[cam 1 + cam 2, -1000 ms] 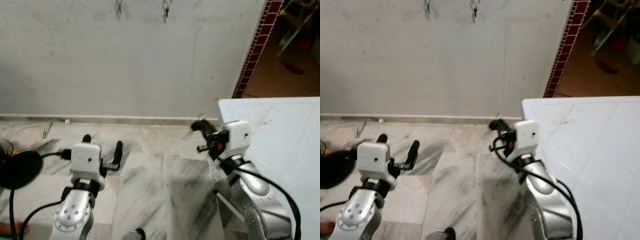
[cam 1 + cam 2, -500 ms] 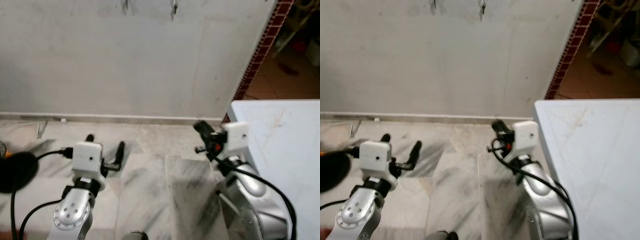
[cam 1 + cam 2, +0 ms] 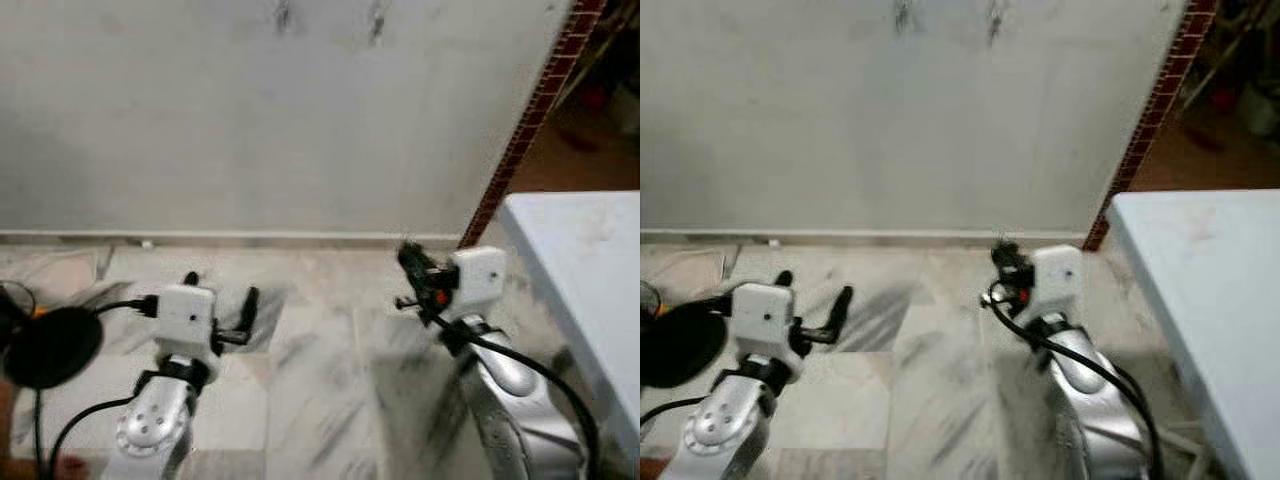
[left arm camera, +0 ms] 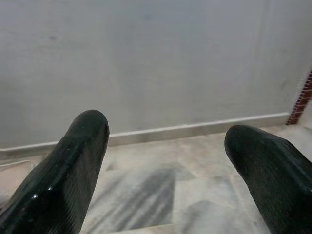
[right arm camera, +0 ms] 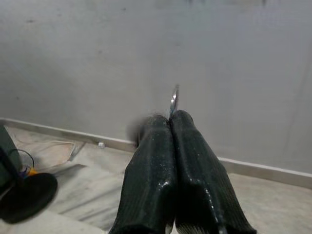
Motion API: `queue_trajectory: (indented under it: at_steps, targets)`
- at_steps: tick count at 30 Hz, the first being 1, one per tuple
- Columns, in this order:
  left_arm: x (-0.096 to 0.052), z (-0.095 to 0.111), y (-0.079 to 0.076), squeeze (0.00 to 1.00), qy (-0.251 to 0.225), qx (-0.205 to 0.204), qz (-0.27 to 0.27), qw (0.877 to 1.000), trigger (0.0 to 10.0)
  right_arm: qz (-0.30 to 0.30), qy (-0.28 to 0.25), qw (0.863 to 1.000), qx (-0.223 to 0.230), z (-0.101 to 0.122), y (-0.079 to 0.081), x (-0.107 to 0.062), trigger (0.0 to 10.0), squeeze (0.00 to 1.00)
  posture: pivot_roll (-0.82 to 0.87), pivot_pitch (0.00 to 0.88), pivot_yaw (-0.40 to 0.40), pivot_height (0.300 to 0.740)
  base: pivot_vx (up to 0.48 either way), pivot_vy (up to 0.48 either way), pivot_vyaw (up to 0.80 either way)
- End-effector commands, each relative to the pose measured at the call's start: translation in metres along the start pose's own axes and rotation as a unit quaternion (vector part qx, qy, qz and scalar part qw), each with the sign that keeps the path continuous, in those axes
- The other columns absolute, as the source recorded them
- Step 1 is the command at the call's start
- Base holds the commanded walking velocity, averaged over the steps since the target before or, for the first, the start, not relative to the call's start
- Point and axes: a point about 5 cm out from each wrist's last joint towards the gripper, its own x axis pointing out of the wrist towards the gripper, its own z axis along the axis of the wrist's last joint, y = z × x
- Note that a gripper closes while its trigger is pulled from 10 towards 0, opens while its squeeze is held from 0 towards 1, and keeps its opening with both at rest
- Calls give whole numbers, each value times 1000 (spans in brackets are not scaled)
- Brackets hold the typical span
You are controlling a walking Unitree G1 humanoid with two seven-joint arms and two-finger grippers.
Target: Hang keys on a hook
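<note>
Right gripper (image 5: 170,127) stays pinched shut on the key ring (image 5: 173,100), left gripper (image 4: 163,146) spread idle, as the view swings along the wall (image 3: 300,120), its blurred hooks (image 3: 378,22) high up, not yet within reach.

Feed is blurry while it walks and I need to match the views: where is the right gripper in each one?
Left eye view: black-fingered right gripper, right of centre, above the marble floor.
Right eye view: it sits just right of centre.
Left wrist view: not seen.
Right wrist view: jaws closed on a thin silver metal ring.
Shared landmark: pale skirting strip at the wall's foot.
</note>
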Motion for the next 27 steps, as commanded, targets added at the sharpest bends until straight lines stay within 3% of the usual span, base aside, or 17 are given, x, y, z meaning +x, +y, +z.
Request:
queue_trajectory:
  at_steps: [1,10,27]
  targets:
    - [0,0,-6,0,0,-4,-10,1000,10000,-12,-5,1000,-8,3,-6,-3,10000,0,53,138,25,740,0,307,0]
    - [-2,3,-11,0,-15,-4,-51,999,10000,-13,-5,1000,-9,4,-7,-3,10000,0,50,137,25,740,0,34,0]
    - [-2,3,-14,0,-16,-21,-67,997,10000,-10,-4,1000,-11,3,-6,-1,10000,0,50,137,28,740,0,0,0]
